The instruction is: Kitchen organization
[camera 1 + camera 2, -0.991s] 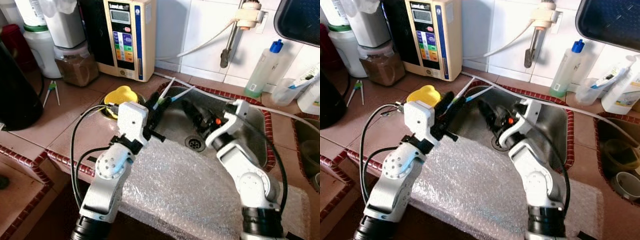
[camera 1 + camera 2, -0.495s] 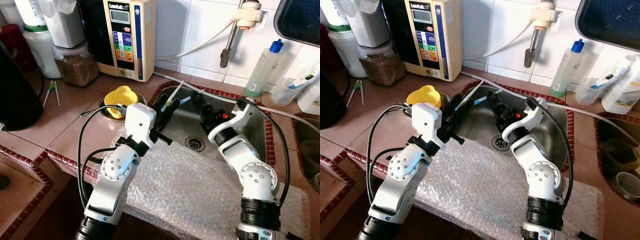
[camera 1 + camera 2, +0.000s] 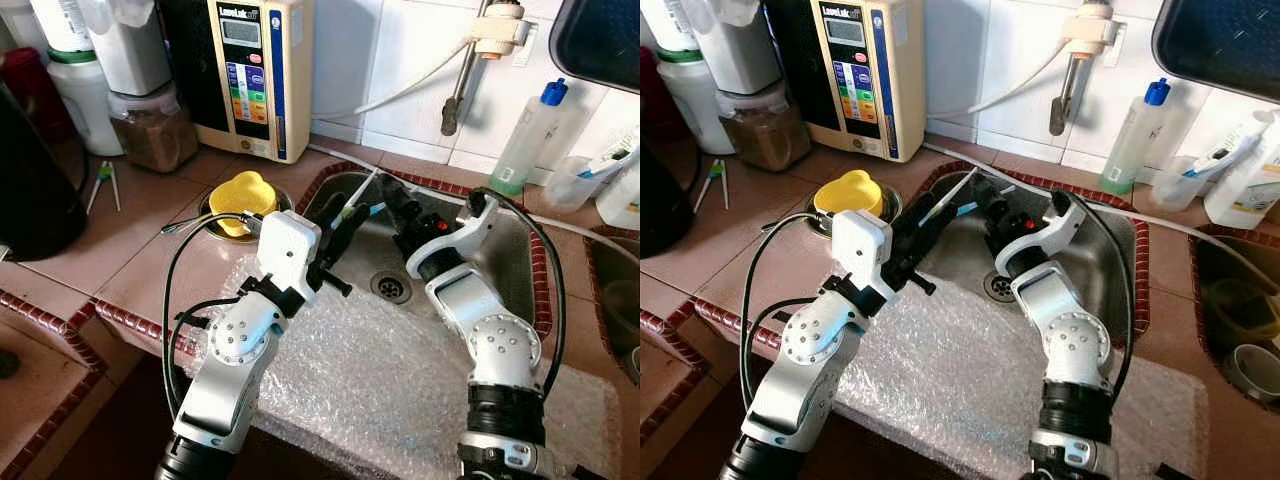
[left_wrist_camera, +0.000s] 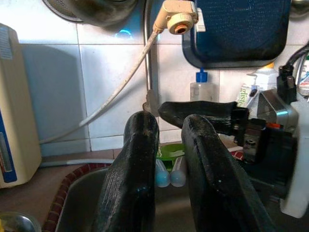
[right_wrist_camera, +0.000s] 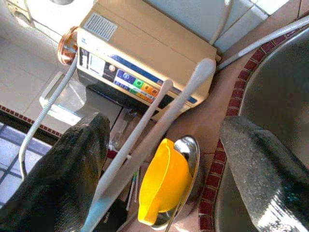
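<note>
Two white training chopsticks with blue and green parts stick out over the left rim of the steel sink [image 3: 505, 250]. My left gripper [image 3: 334, 216] is shut on them; the left wrist view has their ends [image 4: 164, 175] pinched between the black fingers [image 4: 133, 183]. My right gripper [image 3: 397, 203] is open just to their right above the sink. In the right wrist view the white sticks [image 5: 161, 128] run through the gap between its fingers [image 5: 72, 169] without touching either one.
Bubble wrap [image 3: 380, 370] covers the counter in front of the sink. A yellow cup [image 3: 240, 194] sits in a metal strainer to the left. A beige water unit [image 3: 255, 75], jars [image 3: 150, 130], a black kettle [image 3: 30, 190], the tap [image 3: 455, 100] and a blue-capped bottle [image 3: 530, 135] line the back.
My right gripper has turned beside the chopsticks' free ends. The left arm has carried the chopsticks a little to the right and forward.
</note>
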